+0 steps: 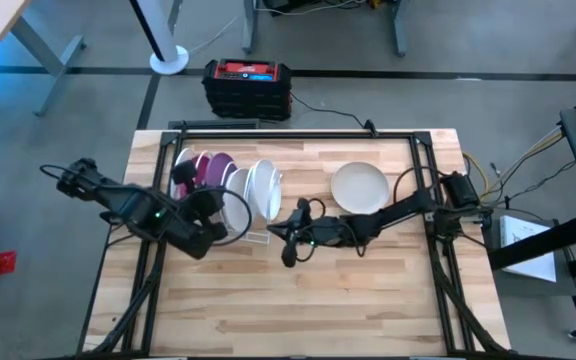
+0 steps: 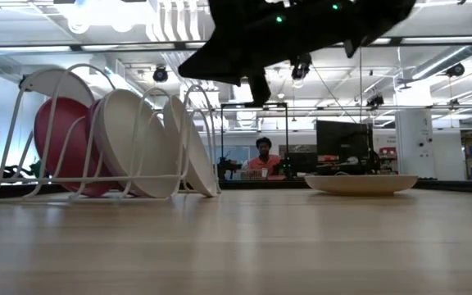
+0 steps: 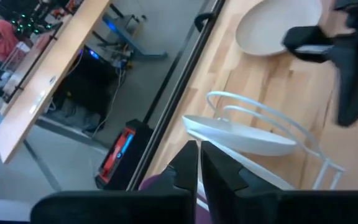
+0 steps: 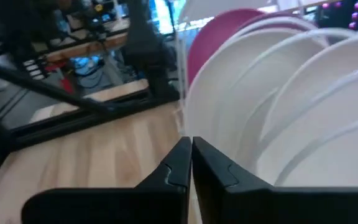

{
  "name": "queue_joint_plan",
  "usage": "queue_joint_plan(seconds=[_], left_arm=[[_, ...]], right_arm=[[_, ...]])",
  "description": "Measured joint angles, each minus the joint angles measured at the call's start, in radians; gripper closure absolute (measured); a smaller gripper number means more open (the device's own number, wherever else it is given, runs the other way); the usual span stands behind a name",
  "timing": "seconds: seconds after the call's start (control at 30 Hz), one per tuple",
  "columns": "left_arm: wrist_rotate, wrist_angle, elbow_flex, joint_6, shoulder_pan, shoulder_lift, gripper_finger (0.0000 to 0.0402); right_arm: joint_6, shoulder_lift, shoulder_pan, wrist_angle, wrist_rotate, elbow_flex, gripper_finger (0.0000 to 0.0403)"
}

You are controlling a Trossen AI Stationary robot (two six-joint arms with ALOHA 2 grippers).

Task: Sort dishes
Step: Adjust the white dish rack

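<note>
White wire rack (image 1: 230,196) is holding magenta and white dishes (image 1: 253,190); right gripper (image 1: 290,240), fingers together, is hovering beside it; left gripper (image 1: 211,210), fingers together, is hanging over it.

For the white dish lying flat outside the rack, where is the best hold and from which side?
Take the flat dish by its raised rim, probably on the edge nearest the right end effector, coming in low. It lies flat on the table, so only the rim gives the fingers a lip; the low view shows that rim lifting off the wood.
</note>
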Motion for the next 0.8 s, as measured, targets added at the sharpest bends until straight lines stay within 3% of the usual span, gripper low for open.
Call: queue_joint_plan(seconds=[0.8], left_arm=[[-0.043,0.004,-0.021,-0.064,-0.029,-0.008,0.04]], right_arm=[[0.013,0.056,-0.123,-0.047,0.012,0.034,0.0402]])
